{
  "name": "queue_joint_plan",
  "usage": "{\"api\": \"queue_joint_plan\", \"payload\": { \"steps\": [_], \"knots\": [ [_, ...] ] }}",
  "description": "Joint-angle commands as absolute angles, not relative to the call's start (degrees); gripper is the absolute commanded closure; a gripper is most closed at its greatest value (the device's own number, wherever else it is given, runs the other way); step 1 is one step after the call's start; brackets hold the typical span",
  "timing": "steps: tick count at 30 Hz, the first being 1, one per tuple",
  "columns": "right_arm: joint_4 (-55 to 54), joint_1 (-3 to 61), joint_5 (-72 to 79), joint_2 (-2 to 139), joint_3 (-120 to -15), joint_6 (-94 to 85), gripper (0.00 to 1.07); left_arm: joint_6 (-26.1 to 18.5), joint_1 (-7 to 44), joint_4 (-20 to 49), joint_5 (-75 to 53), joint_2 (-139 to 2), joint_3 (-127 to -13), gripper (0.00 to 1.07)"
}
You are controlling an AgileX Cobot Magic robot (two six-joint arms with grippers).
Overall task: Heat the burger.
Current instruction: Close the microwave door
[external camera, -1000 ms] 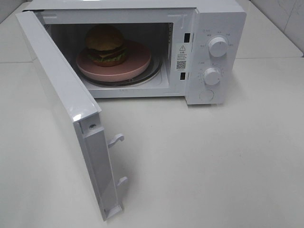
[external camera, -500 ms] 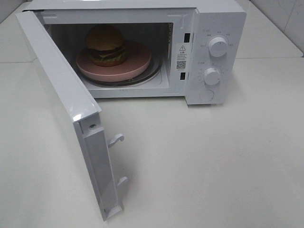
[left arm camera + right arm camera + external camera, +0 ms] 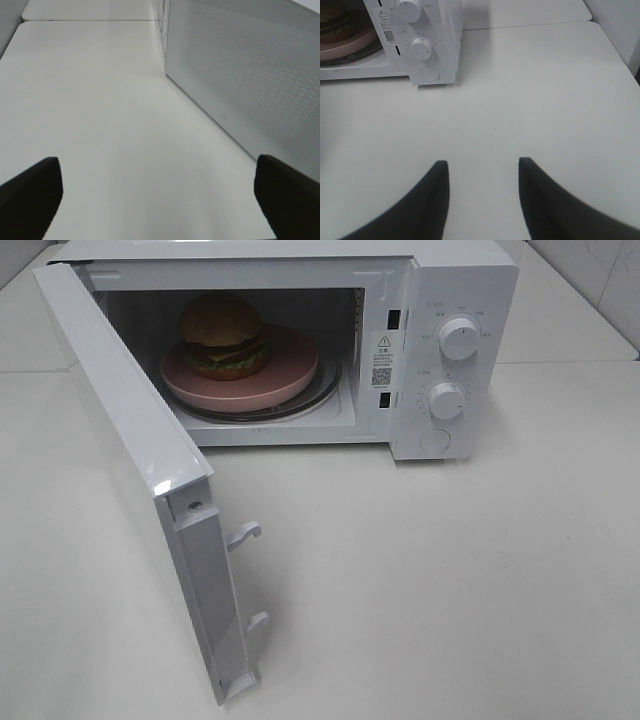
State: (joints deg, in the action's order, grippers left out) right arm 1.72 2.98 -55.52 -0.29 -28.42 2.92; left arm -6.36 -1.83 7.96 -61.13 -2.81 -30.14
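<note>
Two claws are hovering high over the white tabletop (image 3: 450, 570). The left claw (image 3: 159, 197) is spreading wide, gripping nothing, beside the swung-open door (image 3: 120, 430) of the microwave (image 3: 460, 270). Inside the cavity, the burger (image 3: 222, 335) is sitting toward the left of a pink plate (image 3: 290, 365), its tan domed bun topping green and dark layers. Beyond the two knobs (image 3: 459, 338), the right claw (image 3: 481, 167) is standing partly spread, pinching nothing.
</note>
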Motion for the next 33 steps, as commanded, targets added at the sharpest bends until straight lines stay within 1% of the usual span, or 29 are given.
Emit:
{"api": "queue_joint_plan", "payload": {
  "steps": [1, 2, 4, 5, 6, 7, 8, 10, 11, 12, 13, 14, 15, 16, 17, 18, 19, 20, 21, 22, 23, 25, 26, 27, 29, 30, 32, 33],
  "knots": [
    [1.60, 3.09, -55.06, -1.72, -28.42, 2.75, 0.61, -6.19, -1.83, 8.48, -57.47, -4.64, -31.34, 0.11],
    [1.60, 3.09, -55.06, -1.72, -28.42, 2.75, 0.61, -6.19, -1.83, 8.71, -52.60, -6.42, -31.51, 0.11],
    [1.60, 3.09, -55.06, -1.72, -28.42, 2.75, 0.61, -6.19, -1.83, 8.71, -50.19, -7.45, -31.51, 0.11],
    [1.60, 3.09, -55.06, -1.72, -28.42, 2.75, 0.61, -6.19, -1.83, 8.82, -47.27, -8.59, -31.51, 0.11],
    [1.60, 3.09, -55.06, -1.72, -28.42, 2.75, 0.61, -6.19, -1.83, 9.40, -41.42, -11.17, -31.51, 0.11],
    [1.60, 3.09, -55.06, -1.72, -28.42, 2.75, 0.61, -6.19, -1.83, 9.40, -41.42, -11.17, -31.51, 0.11],
    [1.60, 3.09, -55.06, -1.72, -28.42, 2.75, 0.61, -6.36, -1.83, 10.26, -36.61, -13.98, -31.51, 0.12],
    [1.60, 3.09, -55.06, -1.72, -28.42, 2.75, 0.61, -6.82, -1.83, 10.66, -34.21, -15.64, -31.40, 0.13],
    [1.60, 3.09, -55.06, -1.72, -28.42, 2.75, 0.61, -8.48, -1.83, 10.83, -29.91, -18.56, -30.71, 0.18],
    [1.60, 3.09, -55.06, -1.72, -28.42, 2.75, 0.61, -8.48, -1.83, 10.83, -29.91, -18.56, -30.71, 0.18],
    [1.60, 3.09, -55.06, -1.72, -28.42, 2.75, 0.61, -10.31, -1.83, 10.89, -25.38, -21.77, -29.28, 0.27],
    [1.60, 3.09, -55.06, -1.72, -28.42, 2.75, 0.61, -10.89, -1.83, 10.89, -23.09, -23.32, -28.42, 0.35],
    [1.60, 3.09, -55.06, -1.72, -28.42, 2.75, 0.61, -10.89, -1.83, 10.89, -23.09, -23.32, -28.42, 0.35],
    [1.60, 3.09, -55.06, -1.72, -28.42, 2.75, 0.61, -11.00, -1.83, 11.23, -18.39, -26.01, -26.59, 0.53],
    [1.60, 3.09, -55.06, -1.72, -28.42, 2.75, 0.61, -11.00, -1.83, 11.57, -15.30, -27.44, -25.44, 0.64],
    [1.60, 3.09, -55.06, -1.72, -28.42, 2.75, 0.61, -11.00, -1.83, 11.57, -15.30, -27.44, -25.44, 0.64],
    [1.60, 3.09, -55.06, -1.72, -28.42, 2.75, 0.61, -11.00, -1.83, 12.61, -9.34, -29.97, -23.43, 0.89],
    [1.60, 3.09, -55.06, -1.72, -28.42, 2.75, 0.61, -11.00, -1.83, 12.61, -9.34, -29.97, -23.43, 0.89],
    [1.60, 3.09, -55.06, -1.72, -28.42, 2.75, 0.61, -10.83, -1.83, 13.81, -3.32, -32.66, -21.72, 1.07],
    [1.60, 3.09, -55.06, -1.72, -28.42, 2.75, 0.61, -10.71, -1.83, 14.21, -0.52, -33.98, -20.80, 1.07],
    [1.60, 3.09, -55.06, -1.72, -28.42, 2.75, 0.61, -10.71, -1.83, 14.21, -0.52, -33.98, -20.80, 1.07],
    [1.60, 3.09, -55.06, -1.72, -28.42, 2.75, 0.61, -10.20, -1.83, 14.90, 6.25, -37.36, -18.79, 1.07],
    [1.60, 3.09, -55.06, -1.72, -28.42, 2.75, 0.61, -10.20, -1.83, 14.90, 6.25, -37.36, -18.79, 1.07],
    [1.60, 3.09, -55.06, -1.72, -28.42, 2.75, 0.61, -9.40, -1.83, 14.78, 9.91, -39.42, -18.16, 1.07],
    [1.60, 3.09, -55.06, -1.72, -28.42, 2.75, 0.61, -8.88, -1.83, 14.61, 11.75, -40.57, -17.99, 1.07],
    [1.60, 3.09, -55.06, -1.72, -28.42, 2.75, 0.61, -8.31, -1.83, 13.69, 14.27, -42.86, -17.93, 1.07],
    [1.60, 3.09, -55.06, -1.72, -28.42, 2.75, 0.61, -7.79, -1.83, 12.95, 15.13, -43.77, -17.93, 1.07],
    [1.60, 3.09, -55.06, -1.72, -28.42, 2.75, 0.61, -6.36, -1.83, 10.71, 17.42, -46.47, -17.93, 1.07]
  ]
}}
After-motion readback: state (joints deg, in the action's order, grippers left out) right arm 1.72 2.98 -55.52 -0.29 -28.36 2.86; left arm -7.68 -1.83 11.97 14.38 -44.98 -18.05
